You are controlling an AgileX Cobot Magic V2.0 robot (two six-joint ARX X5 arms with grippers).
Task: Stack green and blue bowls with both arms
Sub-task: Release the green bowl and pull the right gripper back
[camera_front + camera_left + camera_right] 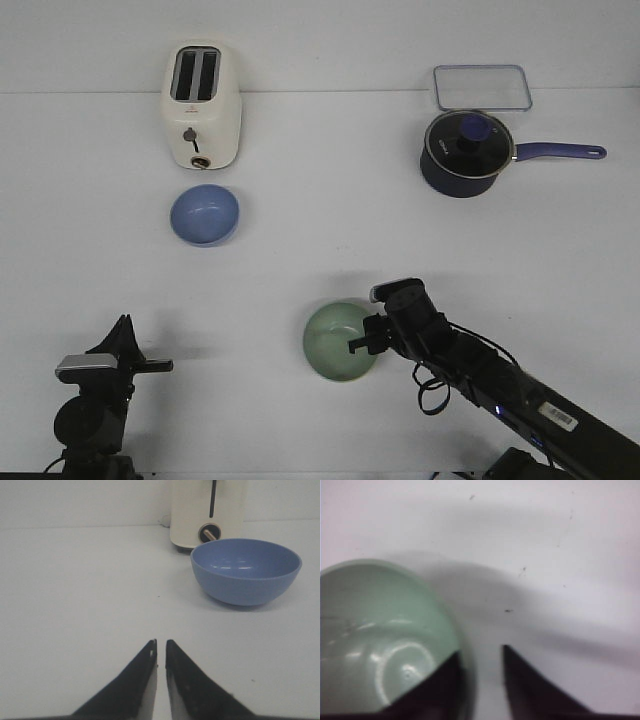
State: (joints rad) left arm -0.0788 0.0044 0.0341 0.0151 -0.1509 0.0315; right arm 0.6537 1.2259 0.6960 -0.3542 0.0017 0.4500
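front view: i see the pale sage green glossy bowl [338, 342] near the table's front, my right gripper [362, 343] at its rim; the periwinkle blue glossy bowl [204, 214] sits before the cream toaster [202, 105]. left wrist view: left gripper [160, 649] nearly closed, empty. right wrist view: fingers [522, 680] straddle the green rim, slightly apart.

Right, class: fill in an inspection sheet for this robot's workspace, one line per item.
Surface: white table, bare between the items.
Job's things: blue bowl in front of the toaster; green bowl near the front, both upright and apart.
Clutter: cream toaster, lidded navy saucepan, clear container behind it.
End effectors: left end effector nearly closed, holding nothing; right end effector straddling the green bowl's rim.
Cables: black loops on the right arm.
Surroundings: nothing seen.
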